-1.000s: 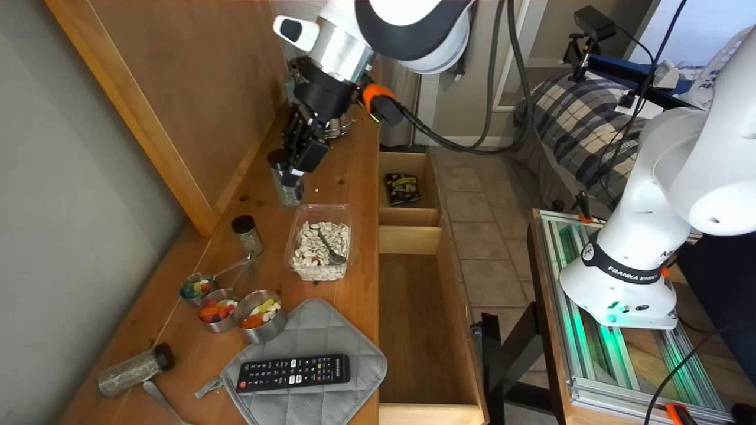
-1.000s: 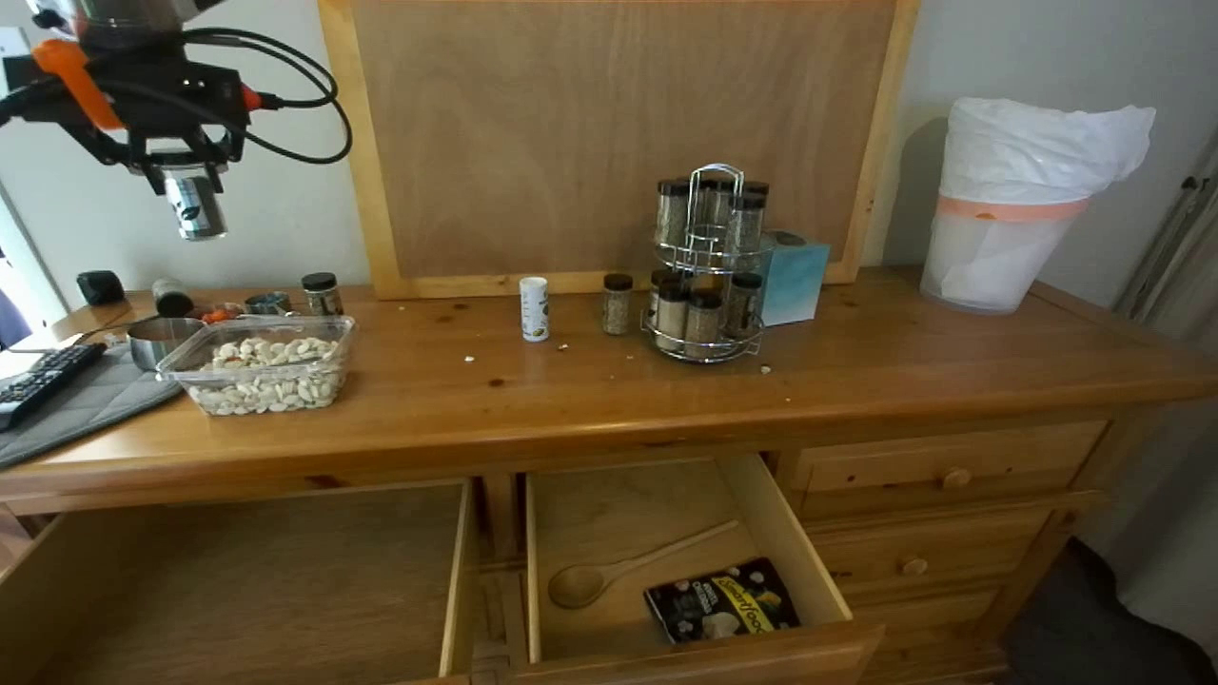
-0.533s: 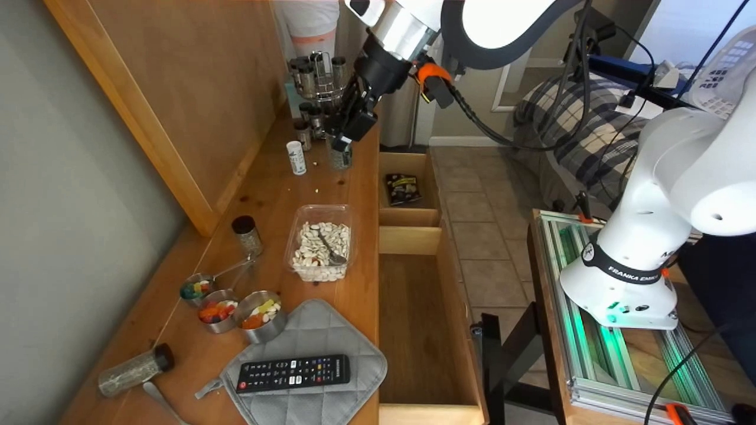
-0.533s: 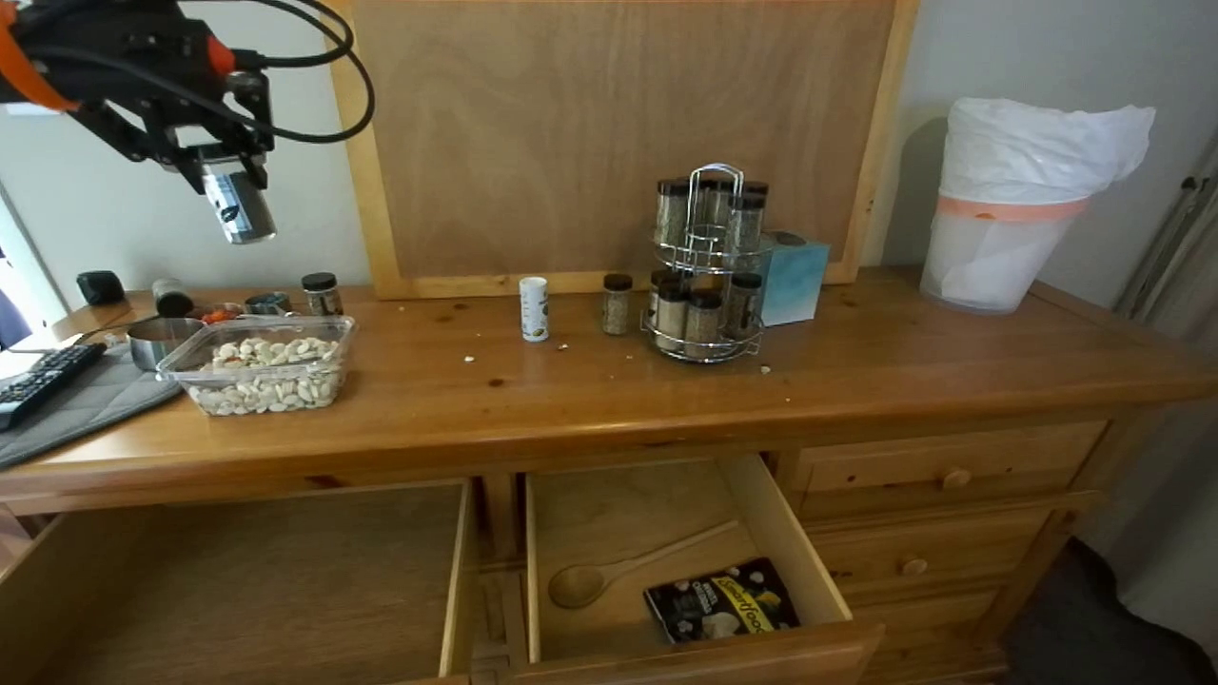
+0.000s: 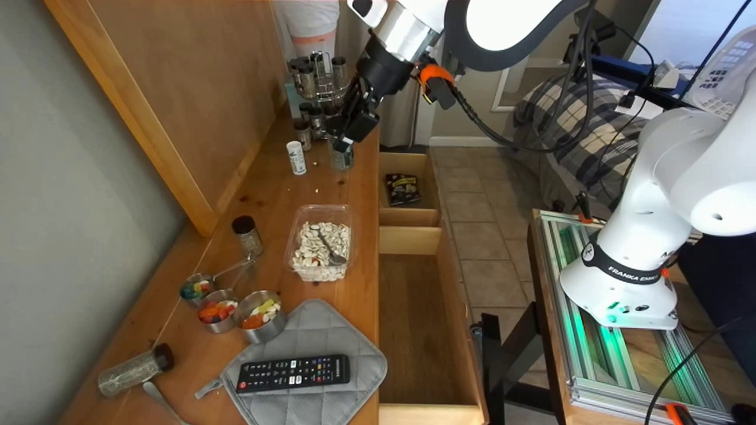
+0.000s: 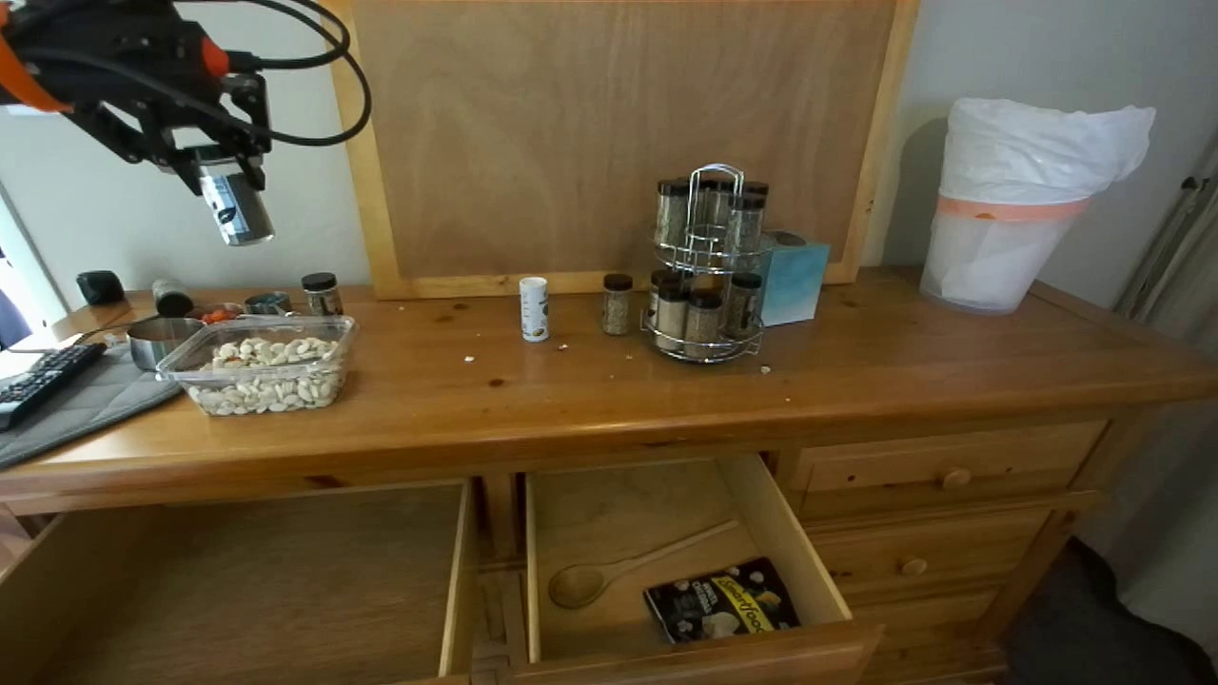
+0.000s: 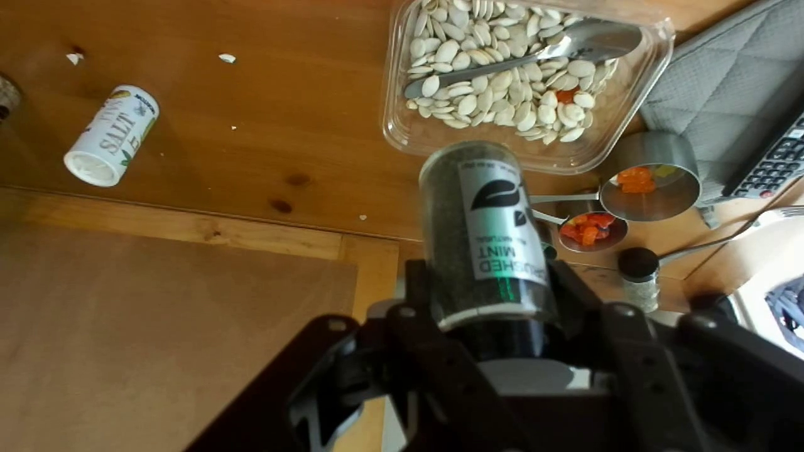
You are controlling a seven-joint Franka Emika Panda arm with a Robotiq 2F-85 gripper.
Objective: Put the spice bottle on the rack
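My gripper is shut on a glass spice bottle labelled crushed mint. Its fingers grip it near the black cap, and the base points away from the gripper. The gripper holds the bottle tilted, high above the dresser's seed-tub end. They also show in an exterior view, as gripper and bottle. The rack is a two-tier chrome stand with several black-capped jars on both tiers. It stands apart from the gripper. It shows in an exterior view, partly behind the gripper. It is out of the wrist view.
A loose jar and a salt can stand beside the rack. A blue box is behind it. A tub of seeds, metal cups and a remote are at the other end. Two drawers stand open.
Over the last second the gripper has swung away from the wall board toward the dresser's front, and the held bottle has tilted. The rack came into view behind it. Little moved in the last half second.
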